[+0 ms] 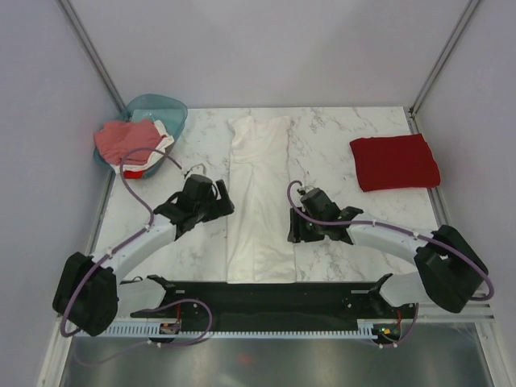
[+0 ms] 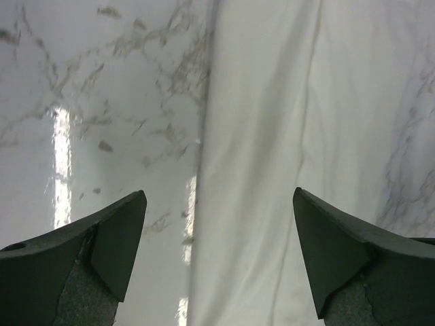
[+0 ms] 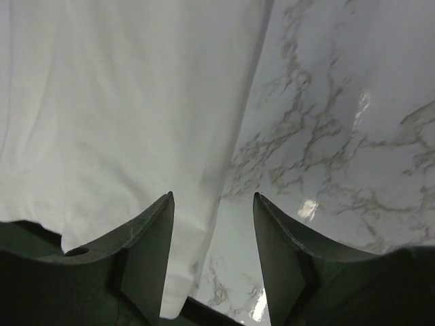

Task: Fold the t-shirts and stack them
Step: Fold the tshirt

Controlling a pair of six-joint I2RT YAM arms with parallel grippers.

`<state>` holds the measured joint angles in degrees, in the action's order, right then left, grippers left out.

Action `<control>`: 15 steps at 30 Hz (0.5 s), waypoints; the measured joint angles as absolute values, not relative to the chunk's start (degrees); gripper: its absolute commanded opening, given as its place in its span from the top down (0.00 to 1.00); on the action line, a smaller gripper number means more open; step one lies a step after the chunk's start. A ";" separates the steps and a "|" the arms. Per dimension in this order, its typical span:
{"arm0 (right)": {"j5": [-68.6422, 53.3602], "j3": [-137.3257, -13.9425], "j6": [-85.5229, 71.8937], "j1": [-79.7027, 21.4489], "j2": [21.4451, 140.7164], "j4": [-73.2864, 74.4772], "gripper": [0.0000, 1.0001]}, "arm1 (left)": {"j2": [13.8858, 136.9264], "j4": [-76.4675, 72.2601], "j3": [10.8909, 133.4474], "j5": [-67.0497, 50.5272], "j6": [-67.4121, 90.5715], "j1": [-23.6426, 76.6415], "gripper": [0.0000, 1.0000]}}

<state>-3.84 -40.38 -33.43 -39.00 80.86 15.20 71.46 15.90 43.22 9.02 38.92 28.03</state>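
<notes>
The white t-shirt point(image 1: 258, 201) lay as a long strip in the middle. The left gripper point(image 2: 219, 198) stood spread wide over its left edge, the right gripper point(image 3: 213, 197) less spread over its right edge, both pinching nothing. I think a finger could catch only the top layer, so the fold would open. The marble table point(image 1: 355, 121) was glossy, with plain pale walls point(image 1: 242, 48) around

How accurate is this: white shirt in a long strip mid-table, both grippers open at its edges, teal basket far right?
One error: the teal basket sits far left, as the top external view shows. The rest holds: white shirt in a strip, left gripper and right gripper open at its edges.
</notes>
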 measured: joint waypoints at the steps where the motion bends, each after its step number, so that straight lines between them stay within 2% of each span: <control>1: -3.40 -39.18 -33.89 -40.82 78.81 15.73 0.42 | 68.86 16.73 40.05 8.60 39.22 28.38 0.06; 6: -2.48 -35.73 -36.80 -47.07 73.71 16.32 0.43 | 61.73 20.99 31.40 6.57 40.40 31.79 0.07; 9: -1.58 -33.85 -38.92 -49.82 72.73 16.53 0.44 | 59.16 22.46 29.54 4.25 40.97 32.71 0.14; 15: -0.30 -30.59 -42.13 -53.47 70.54 17.23 0.47 | 49.84 24.53 23.42 1.15 43.83 36.62 0.18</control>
